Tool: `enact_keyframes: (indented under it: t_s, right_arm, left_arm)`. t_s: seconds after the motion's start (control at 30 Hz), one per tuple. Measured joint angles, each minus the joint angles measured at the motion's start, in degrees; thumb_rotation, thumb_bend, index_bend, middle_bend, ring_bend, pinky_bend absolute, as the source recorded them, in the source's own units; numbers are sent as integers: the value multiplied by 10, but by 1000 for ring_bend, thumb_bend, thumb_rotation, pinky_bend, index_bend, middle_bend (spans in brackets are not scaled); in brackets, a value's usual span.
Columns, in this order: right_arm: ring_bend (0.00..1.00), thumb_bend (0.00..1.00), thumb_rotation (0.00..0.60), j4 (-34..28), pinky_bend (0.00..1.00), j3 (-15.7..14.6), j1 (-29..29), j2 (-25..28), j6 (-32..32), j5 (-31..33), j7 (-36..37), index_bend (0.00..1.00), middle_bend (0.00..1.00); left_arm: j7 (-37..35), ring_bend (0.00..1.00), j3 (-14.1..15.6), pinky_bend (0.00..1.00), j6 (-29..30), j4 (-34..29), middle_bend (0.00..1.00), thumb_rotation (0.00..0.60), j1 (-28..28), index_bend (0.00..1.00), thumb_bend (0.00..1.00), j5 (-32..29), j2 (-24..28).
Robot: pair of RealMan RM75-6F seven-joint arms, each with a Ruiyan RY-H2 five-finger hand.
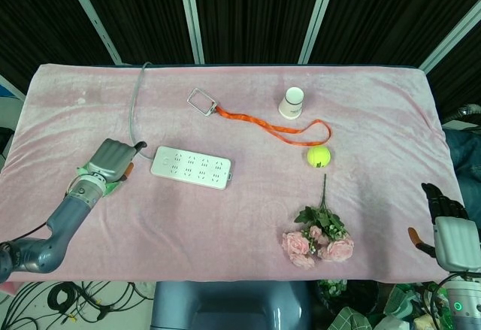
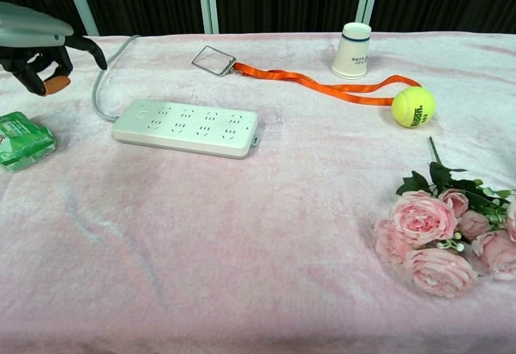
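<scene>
From the head view: left hand (image 1: 111,160) hovering over the green packet (image 1: 110,188) at the worktop's (image 1: 248,217) nine-o'clock side, fingers bent downward and holding nothing; packet almost wholly hidden beneath the hand, only a green sliver peeking out at its five o'clock. White power strip (image 1: 191,168) just beside the hand at three o'clock. Right hand (image 1: 449,225) off the worktop at the four-o'clock corner, its fingers too dark to tell whether spread or closed. From the chest view: left hand (image 2: 36,43) cropped by the frame's nine-o'clock edge, fingers loosely curled, apart from the green packet (image 2: 22,139) lying below it at six o'clock, itself partly cut off. Power strip (image 2: 185,127) at four o'clock of the hand.
</scene>
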Motion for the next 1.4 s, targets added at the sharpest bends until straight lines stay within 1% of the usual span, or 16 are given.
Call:
enact_keyframes:
  t_s: [0.2,0.4,0.87,1.4]
  right_arm:
    - [193,209,600,0,202,0,0,0,0,1,-1,32,90]
    - [193,209,600,-1,202,1,0,1,-2,5,0,32,90]
    - [193,211,600,-3,202,1,-1,3,-5,10,-2,32,90]
    - [193,211,600,-6,202,2,-1,4,-7,15,-1,32,90]
  left_arm:
    - [-45,749,-1,816,-32,24,683,600,-1,173,586,30,-19]
    - [-64,752,0,816,-40,38,684,600,-3,173,586,46,-35]
    - [-84,752,9,816,-61,70,684,600,-9,173,586,42,-61]
    - [-107,753,15,816,-78,103,684,600,-12,173,586,53,-85]
